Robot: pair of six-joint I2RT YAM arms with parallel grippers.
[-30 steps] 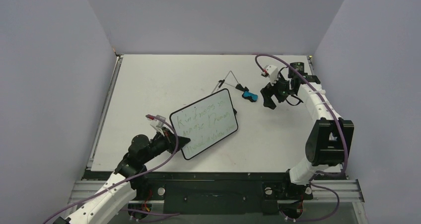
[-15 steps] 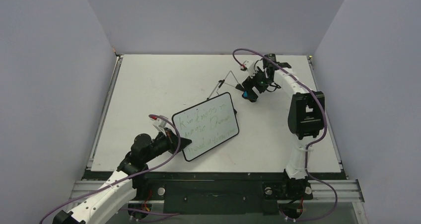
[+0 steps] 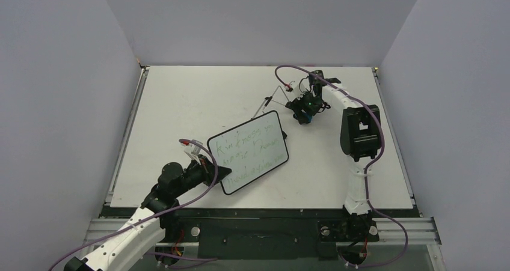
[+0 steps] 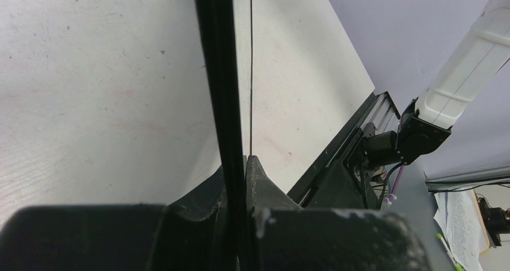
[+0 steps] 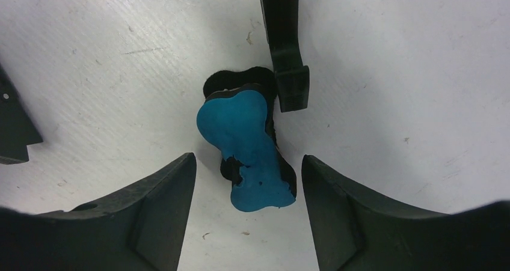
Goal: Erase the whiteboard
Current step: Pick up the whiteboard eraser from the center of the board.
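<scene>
The whiteboard (image 3: 248,152), white with a black frame and handwritten lines, is held tilted at the table's middle. My left gripper (image 3: 221,173) is shut on its near left edge; in the left wrist view the board's black edge (image 4: 218,73) runs edge-on between the fingers. The blue-and-black eraser (image 5: 246,145) lies on the table at the back right. My right gripper (image 3: 302,110) is open just above it, one finger on each side (image 5: 248,163), not touching. In the top view the eraser (image 3: 305,117) is mostly hidden under the gripper.
The thin wire easel stand (image 3: 275,97) lies just left of the eraser; one black foot (image 5: 287,73) touches the eraser's far end. Grey walls close the table on three sides. A black rail (image 3: 258,213) runs along the near edge.
My right arm has swung left and down over the eraser, with its open fingers now straddling it. The left gripper and whiteboard have shifted slightly.
</scene>
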